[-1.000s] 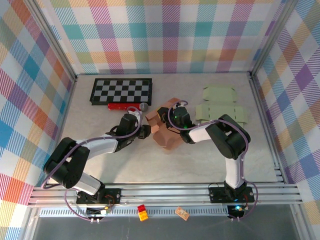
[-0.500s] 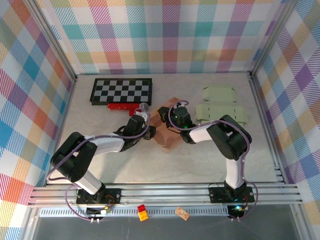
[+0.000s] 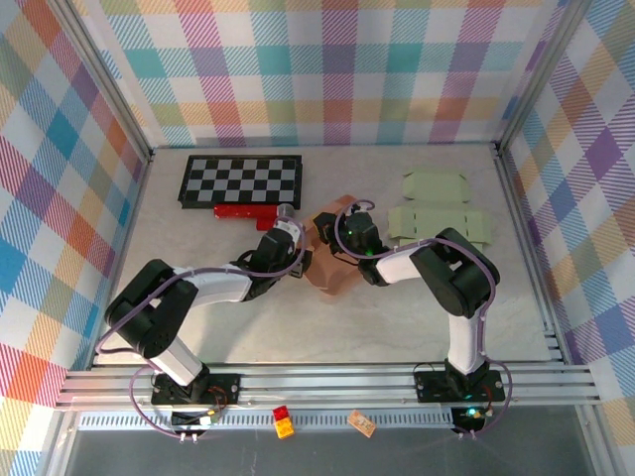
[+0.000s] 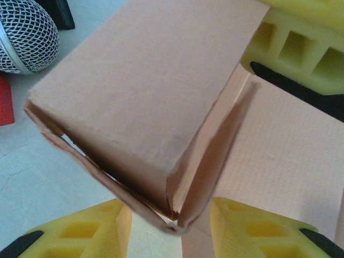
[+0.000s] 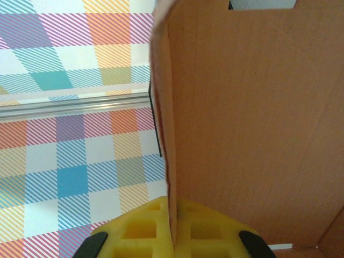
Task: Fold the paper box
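Note:
The brown paper box lies partly folded mid-table. In the left wrist view its folded corner pokes between my yellow fingers. My left gripper is open around that corner, with a gap still showing on the left side; from above it sits at the box's left edge. My right gripper is shut on an upright cardboard wall of the box, pinching its edge. From above it holds the box's far side, and its yellow fingers appear in the left wrist view.
A chessboard lies at the back left, with a red block and a microphone in front of it, close to my left gripper. Flat green box blanks lie at the back right. Checked walls enclose the table.
My left gripper has slid right up to the box and its jaws have narrowed around the folded corner. The right gripper has kept its grip and hardly moved.

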Available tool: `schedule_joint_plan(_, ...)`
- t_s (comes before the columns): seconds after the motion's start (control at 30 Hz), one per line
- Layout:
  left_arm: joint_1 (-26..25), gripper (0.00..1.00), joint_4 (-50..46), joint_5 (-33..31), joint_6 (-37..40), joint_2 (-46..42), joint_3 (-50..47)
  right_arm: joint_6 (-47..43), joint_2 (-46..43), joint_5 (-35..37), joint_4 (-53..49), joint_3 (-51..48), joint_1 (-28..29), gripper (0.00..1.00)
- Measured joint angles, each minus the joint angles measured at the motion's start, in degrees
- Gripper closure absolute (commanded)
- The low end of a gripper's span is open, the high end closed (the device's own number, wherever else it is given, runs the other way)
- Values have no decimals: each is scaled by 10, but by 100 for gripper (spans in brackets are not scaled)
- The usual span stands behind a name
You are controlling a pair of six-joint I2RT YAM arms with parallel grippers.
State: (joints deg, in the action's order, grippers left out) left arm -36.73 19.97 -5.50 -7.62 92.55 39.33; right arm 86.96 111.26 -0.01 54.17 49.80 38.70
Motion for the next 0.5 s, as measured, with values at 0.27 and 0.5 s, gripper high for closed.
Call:
schedule_joint_plan(0.27, 0, 53, 10, -49, -20, 33, 10, 7, -1, 0, 3, -5, 0, 100)
schedule_joint_plan(0.5, -3, 56, 17, -82, -49, 42, 29, 9, -1, 0, 3, -6, 0, 100)
